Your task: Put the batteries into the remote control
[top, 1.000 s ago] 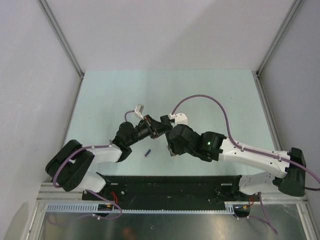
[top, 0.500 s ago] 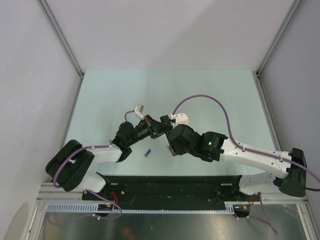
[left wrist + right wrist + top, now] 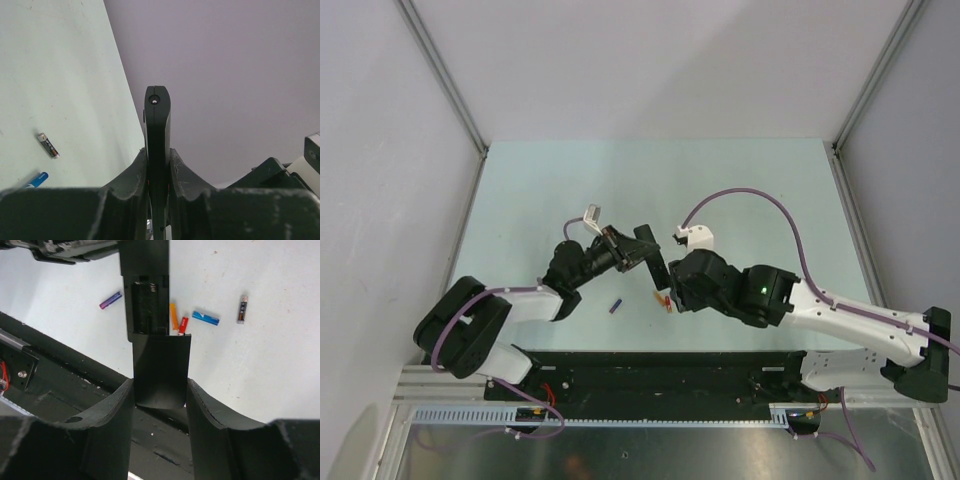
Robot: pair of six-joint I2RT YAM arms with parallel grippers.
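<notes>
An orange battery and a red battery lay side by side on the pale green table (image 3: 540, 180), just beside the open end of the remote (image 3: 145, 290) and not inside it. In the top view they showed as a small orange spot (image 3: 665, 298) under the right arm's wrist.

The left gripper (image 3: 157, 155) was closed on the remote (image 3: 157, 130), its two fingers pressed against the broad faces, holding the black bar off the table with one end pointing away from the wrist camera. From above, the remote (image 3: 648, 256) sat tilted between the two arms.

The right gripper (image 3: 160, 385) was clamped on a flat black cover panel (image 3: 161, 370), which filled the gap between its fingers. The panel's far edge met the end of the remote right below the exposed battery recess; whether the two were touching or just apart could not be made out.

Other cells lay loose on the table. A blue battery (image 3: 205, 318) was just beyond the orange and red pair, a dark grey battery (image 3: 242, 309) lay farther to that side, and a purple battery (image 3: 110, 300) lay on the other side of the remote.
</notes>
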